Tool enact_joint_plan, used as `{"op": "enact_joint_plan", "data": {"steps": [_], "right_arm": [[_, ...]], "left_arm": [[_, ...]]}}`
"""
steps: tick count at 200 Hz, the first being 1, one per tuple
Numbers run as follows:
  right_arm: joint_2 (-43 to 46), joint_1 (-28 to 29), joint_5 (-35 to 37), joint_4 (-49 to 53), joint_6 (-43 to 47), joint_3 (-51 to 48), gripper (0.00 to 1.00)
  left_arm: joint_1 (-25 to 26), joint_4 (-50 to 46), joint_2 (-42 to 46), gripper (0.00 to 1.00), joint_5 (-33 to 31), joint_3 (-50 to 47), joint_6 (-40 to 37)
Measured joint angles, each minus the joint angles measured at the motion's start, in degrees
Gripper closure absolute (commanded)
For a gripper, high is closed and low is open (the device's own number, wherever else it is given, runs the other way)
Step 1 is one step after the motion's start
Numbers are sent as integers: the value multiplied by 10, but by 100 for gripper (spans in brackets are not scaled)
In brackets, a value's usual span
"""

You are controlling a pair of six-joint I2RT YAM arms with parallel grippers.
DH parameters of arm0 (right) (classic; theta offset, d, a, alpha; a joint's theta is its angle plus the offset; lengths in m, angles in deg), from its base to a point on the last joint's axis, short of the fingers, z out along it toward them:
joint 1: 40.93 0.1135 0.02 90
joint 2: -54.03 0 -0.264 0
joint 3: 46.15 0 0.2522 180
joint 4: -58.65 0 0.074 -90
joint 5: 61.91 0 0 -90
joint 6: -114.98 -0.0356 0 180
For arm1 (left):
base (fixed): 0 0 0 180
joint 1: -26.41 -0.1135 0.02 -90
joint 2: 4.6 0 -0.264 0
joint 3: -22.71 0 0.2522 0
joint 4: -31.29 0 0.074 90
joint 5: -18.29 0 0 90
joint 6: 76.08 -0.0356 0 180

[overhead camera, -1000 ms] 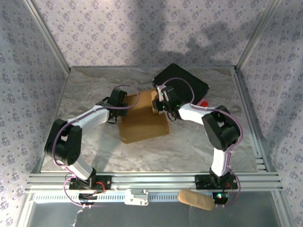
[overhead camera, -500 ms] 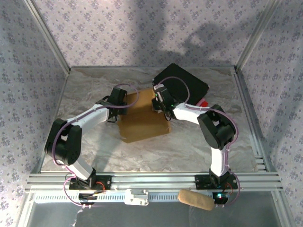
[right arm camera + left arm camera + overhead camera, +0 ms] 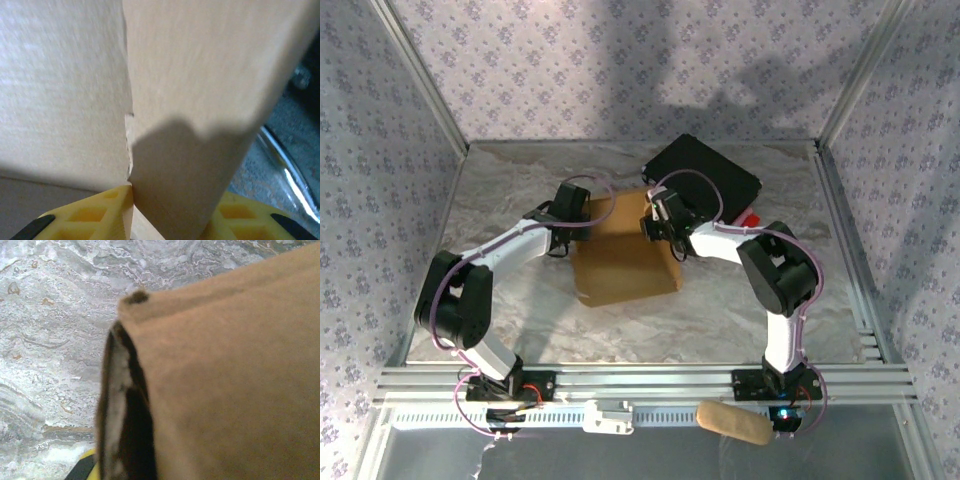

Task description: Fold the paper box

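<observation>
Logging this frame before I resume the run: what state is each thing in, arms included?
Paper box: lying on the table, partly folded, one flap between the right jaws.
Right gripper: jaws opening around the box flap.
Left gripper: at the box's far left corner; jaws unclear.
Black case: lying flat behind the box.

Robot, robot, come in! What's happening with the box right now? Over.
Right tool opening around a flap of the paper box. Left tool at box's far-left corner, grip unclear. Black case sits right behind.
</observation>
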Motion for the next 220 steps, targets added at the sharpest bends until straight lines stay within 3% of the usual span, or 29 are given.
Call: {"op": "enact_joint_plan", "data": {"steps": [47, 61, 122, 158, 220], "right_arm": [[18, -10, -41, 1, 3, -26, 59], [22, -13, -50, 2, 6, -30, 68], [15, -9, -24, 30, 8, -11, 68], [1, 2, -2, 44, -10, 14, 50], [0, 1, -36, 58, -51, 28, 46]], "left_arm": [[2, -2, 0, 100, 5, 1, -2], [2, -2, 0, 100, 5, 1, -2], [3, -6, 0, 100, 6, 2, -2], [3, -11, 0, 100, 6, 9, -2], [3, -17, 0, 100, 3, 10, -2]]}}
